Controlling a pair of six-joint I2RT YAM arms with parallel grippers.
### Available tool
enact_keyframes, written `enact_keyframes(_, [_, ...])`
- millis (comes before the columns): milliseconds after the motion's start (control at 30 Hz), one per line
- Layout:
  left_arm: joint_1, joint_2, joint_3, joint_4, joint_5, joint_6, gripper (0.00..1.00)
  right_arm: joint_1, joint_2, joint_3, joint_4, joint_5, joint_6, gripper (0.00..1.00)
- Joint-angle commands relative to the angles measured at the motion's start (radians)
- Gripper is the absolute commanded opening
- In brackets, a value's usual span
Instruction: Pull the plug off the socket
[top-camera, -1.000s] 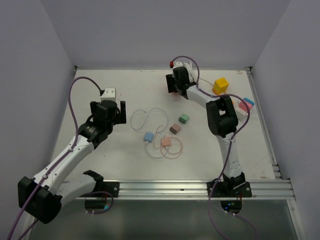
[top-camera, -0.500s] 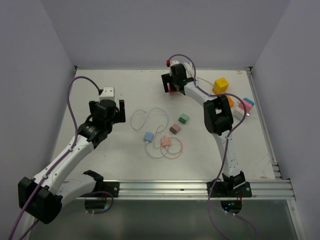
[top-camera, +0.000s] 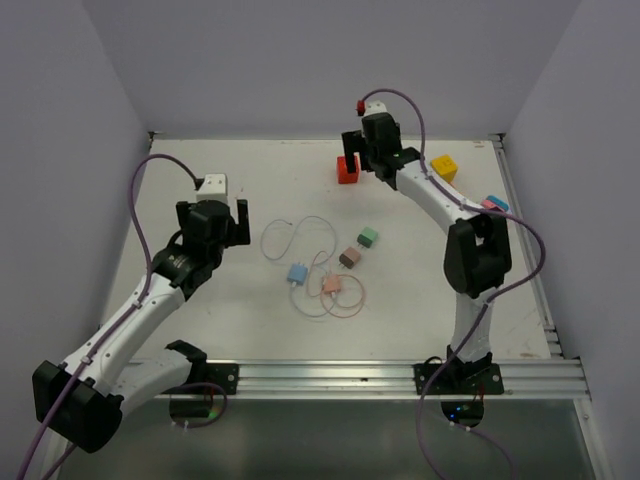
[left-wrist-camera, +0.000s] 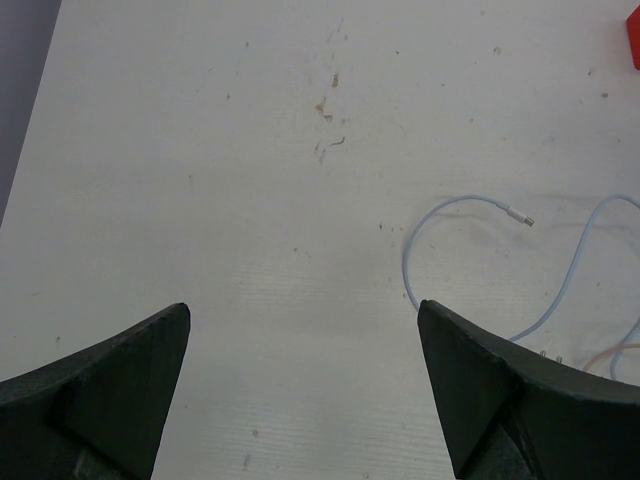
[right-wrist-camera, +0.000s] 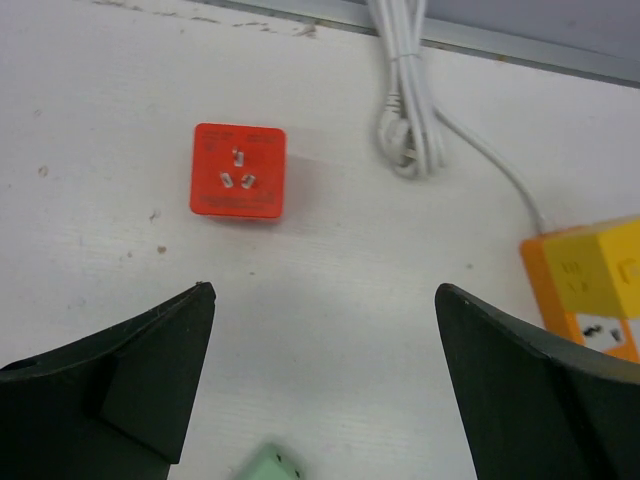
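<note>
Since the earlier frame your right gripper (right-wrist-camera: 322, 292) has gone from half closed to wide apart, and its arm has swung right, so the forearm now covers part of the socket area.

- Red plug (right-wrist-camera: 238, 171): lies loose on the table (top-camera: 250, 180) near the back edge, prongs up. Nothing touches it. It sits well apart from the yellow socket block (right-wrist-camera: 590, 290).
- Right gripper: hovers above and just on the near side of the plug, empty.
- Left gripper (left-wrist-camera: 304, 310): fingers fully apart, empty, over bare table on the left. A thin cable (left-wrist-camera: 470, 215) lies ahead of it.

Step, as you can judge it: the plug is off the socket and let go, so this one looks done. Next you need only lift the right arm clear without brushing the plug or the white cord (right-wrist-camera: 410, 120).

Views: the right wrist shows the three prongs, the block's slots and a green adapter (right-wrist-camera: 270, 465) at the bottom edge. The top view shows the plug only as a red block (top-camera: 348, 168), but gives both arms and the spacing.
</note>
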Motion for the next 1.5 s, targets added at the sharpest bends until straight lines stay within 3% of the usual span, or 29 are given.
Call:
enact_keyframes(0, [0.009, -0.027, -0.002, 0.039, 0.006, 0.017, 1.0, -0.037, -0.144, -0.108, 0.011, 0.214, 0.038, 0.96])
enact_keyframes(267, [0.009, -0.052, -0.005, 0.041, 0.031, 0.019, 1.0, -0.189, -0.388, -0.376, -0.034, 0.337, 0.204, 0.96])
enact_keyframes(500, [0.009, -0.061, -0.007, 0.046, 0.062, 0.022, 1.0, -0.391, -0.498, -0.502, -0.083, 0.379, 0.341, 0.99])
enact_keyframes(800, [0.009, -0.061, -0.008, 0.049, 0.074, 0.021, 1.0, -0.545, -0.459, -0.498, -0.107, 0.332, 0.431, 0.99])
enact_keyframes(1167, [0.009, -0.053, -0.01, 0.05, 0.089, 0.025, 1.0, -0.591, -0.354, -0.505, -0.023, 0.134, 0.381, 0.98])
enact_keyframes(1467, [0.009, -0.052, -0.01, 0.052, 0.1, 0.027, 0.99, -0.591, -0.3, -0.499, -0.049, 0.123, 0.361, 0.95])
